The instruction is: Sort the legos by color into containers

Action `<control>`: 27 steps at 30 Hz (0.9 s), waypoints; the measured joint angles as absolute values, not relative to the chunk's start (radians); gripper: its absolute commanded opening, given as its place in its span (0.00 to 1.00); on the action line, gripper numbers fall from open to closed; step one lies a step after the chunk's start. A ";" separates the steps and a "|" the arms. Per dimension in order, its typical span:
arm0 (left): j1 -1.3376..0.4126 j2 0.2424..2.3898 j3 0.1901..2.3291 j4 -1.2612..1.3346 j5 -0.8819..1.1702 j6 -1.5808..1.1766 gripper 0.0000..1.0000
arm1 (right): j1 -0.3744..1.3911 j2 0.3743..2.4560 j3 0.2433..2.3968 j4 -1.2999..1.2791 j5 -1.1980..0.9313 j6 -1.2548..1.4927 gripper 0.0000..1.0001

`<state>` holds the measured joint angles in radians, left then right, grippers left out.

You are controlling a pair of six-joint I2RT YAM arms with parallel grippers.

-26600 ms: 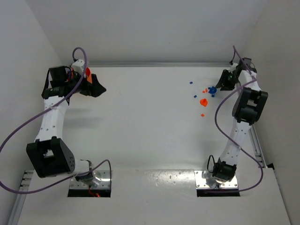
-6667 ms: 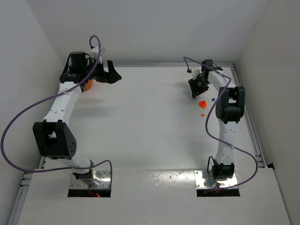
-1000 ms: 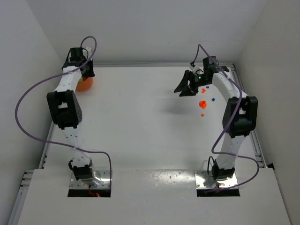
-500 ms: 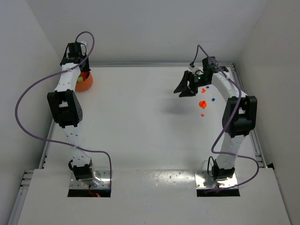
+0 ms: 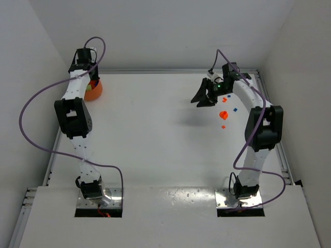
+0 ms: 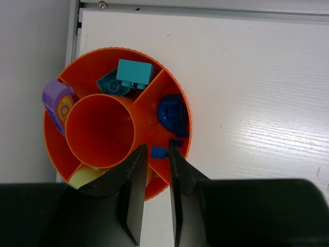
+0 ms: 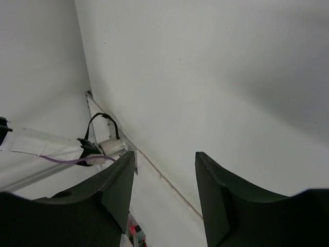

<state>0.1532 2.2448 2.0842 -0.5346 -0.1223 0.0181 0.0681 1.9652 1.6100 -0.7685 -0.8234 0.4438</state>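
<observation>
2 arms, top view. The left arm (image 5: 72,98) is reaching into the far-left corner, its end hanging over the orange bowl (image 5: 95,93); its fingers cannot be told from here. The right gripper (image 5: 202,98) is hovering over the table (image 5: 155,139) at the far right, fingers spread. Loose legos are lying just beside it: 3 orange pieces (image 5: 223,114) and 2 blue pieces (image 5: 235,109).

Left wrist view. The left gripper (image 6: 158,146) is pointing down over the bowl's near rim, fingers (image 6: 134,190) parted by a narrow gap and pinching nothing. 1 small blue brick (image 6: 159,152) is showing in that gap, touching neither finger. Compartments around the central cup (image 6: 100,131) are holding 2 teal bricks (image 6: 134,72), 1 purple piece (image 6: 57,100), 1 rounded blue piece (image 6: 172,112) and 1 yellow-green piece (image 6: 85,177), partly hidden.

Right wrist view. The right gripper's fingers (image 7: 115,190) are standing wide apart, gripping nothing, with only white surface showing between them.
</observation>
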 measured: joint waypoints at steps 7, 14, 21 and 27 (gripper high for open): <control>0.153 2.245 2.086 -0.533 -0.133 0.019 0.39 | 0.068 1.965 1.610 -0.768 -0.825 0.444 0.51; 0.154 2.245 2.098 -0.532 -0.136 0.018 0.45 | 0.068 1.965 1.610 -0.768 -0.830 0.444 0.51; 0.163 2.244 2.099 -0.531 -0.122 0.019 0.45 | 0.067 1.965 1.610 -0.769 -0.835 0.435 0.46; 0.169 2.137 1.961 -0.518 0.165 0.052 0.53 | 0.054 1.965 1.628 -0.825 -0.664 0.327 0.41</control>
